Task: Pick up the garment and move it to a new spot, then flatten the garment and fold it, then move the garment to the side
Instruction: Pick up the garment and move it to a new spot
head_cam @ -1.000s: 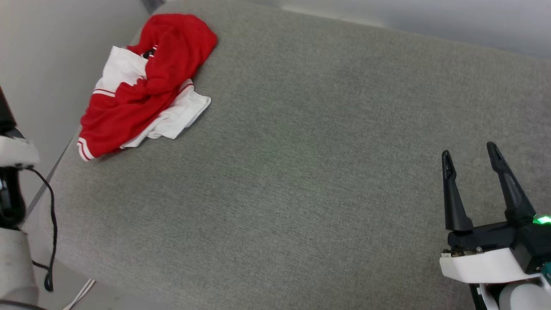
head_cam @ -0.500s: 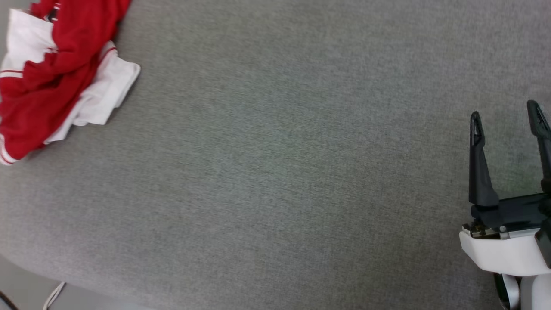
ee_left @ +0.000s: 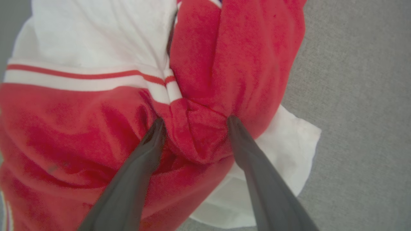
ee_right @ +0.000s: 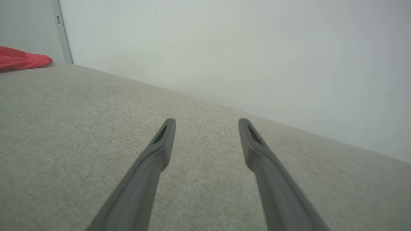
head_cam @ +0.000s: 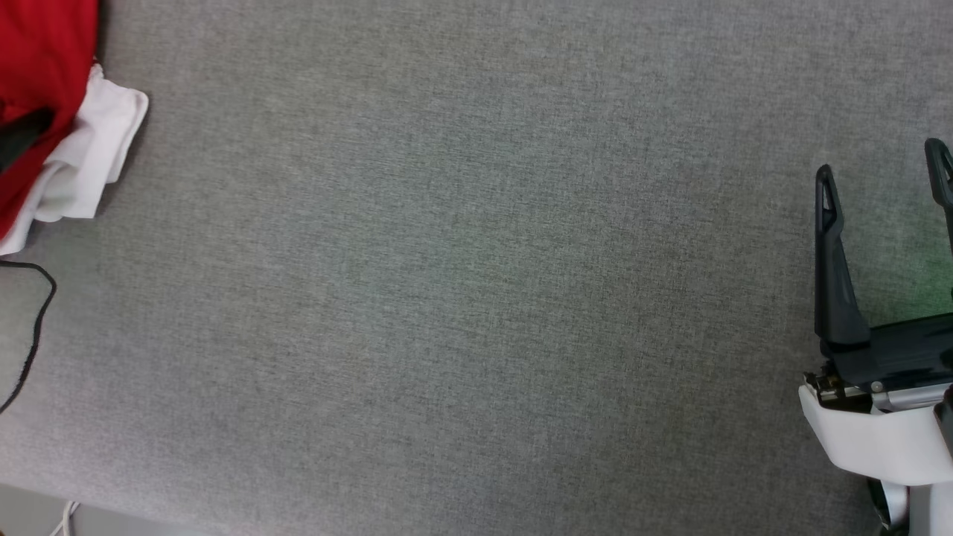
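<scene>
The left claw (ee_left: 196,119) is seen in the left wrist view with its two dark fingers spread wide. Their tips are pressed into the garment (ee_left: 231,48). A rounded fold of red cloth is bulged up between the tips, but it is not pinched by them.

Around the fingers the garment is crumpled. Red fabric is spread over the lower left and centre of the frame. A white sleeve (ee_left: 96,29) is laid across the upper left, edged below by a red-and-white striped band (ee_left: 80,75). A second white flap (ee_left: 289,154) is pushed out at the lower right onto the grey woven worktop (ee_left: 362,112).

The right claw (head_cam: 881,158) is held at the right edge of the head view, likewise open, with nothing between its fingers. It is carried on a white wrist housing (head_cam: 871,439). In the right wrist view its fingers are set over bare grey fabric, and a pale wall (ee_right: 240,48) is seen behind the worktop's far edge.

In the head view the garment is cut off by the upper left corner, well apart from the right claw, with a broad bare stretch of worktop between them. A thin black cable (head_cam: 41,313) is looped at the left edge, below the garment. At the far left of the right wrist view a low strip of red cloth is visible.
</scene>
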